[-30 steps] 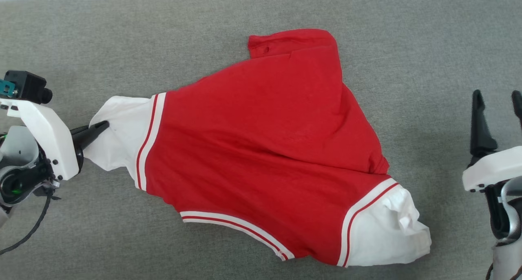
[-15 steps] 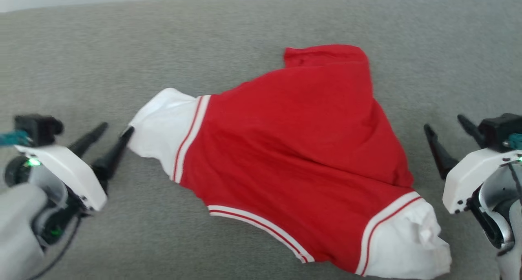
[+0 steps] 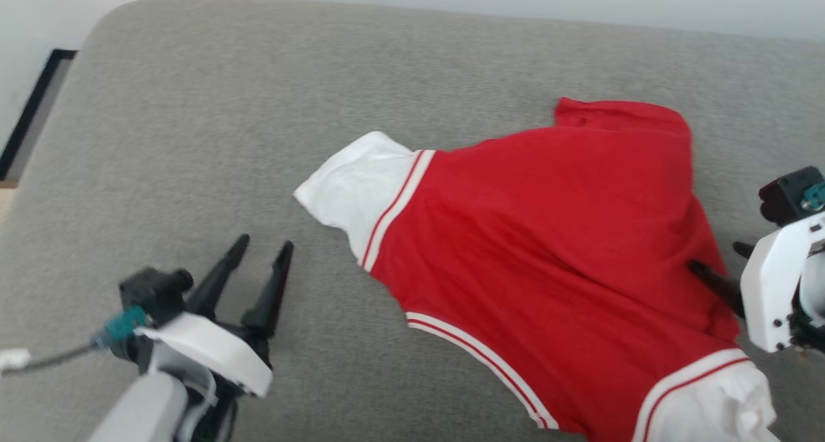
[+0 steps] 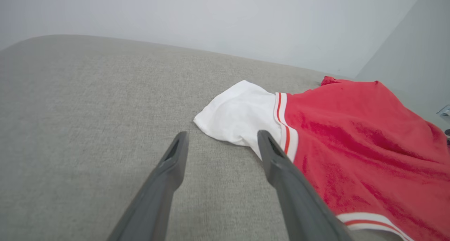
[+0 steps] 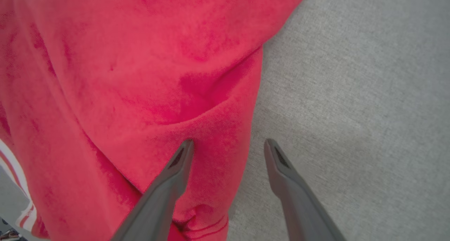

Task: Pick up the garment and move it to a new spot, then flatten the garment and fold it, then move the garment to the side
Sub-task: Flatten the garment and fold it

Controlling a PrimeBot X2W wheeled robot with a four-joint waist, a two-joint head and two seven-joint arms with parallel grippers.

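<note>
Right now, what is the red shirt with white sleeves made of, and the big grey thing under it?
The soft red T-shirt with white sleeve ends looks like matte knit cloth, probably cotton: it creases and drapes limply, without shine. The wide grey cushioned surface looks like woven upholstery fabric: a fine speckled weave shows, and its corner is rounded like padding.

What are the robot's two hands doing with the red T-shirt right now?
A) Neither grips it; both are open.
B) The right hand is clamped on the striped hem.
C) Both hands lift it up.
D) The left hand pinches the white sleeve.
A: the left hand has its fingers apart over the grey cushion beside the white sleeve, and the right hand has its fingers spread astride the edge of the red T-shirt, pinching nothing.
</note>
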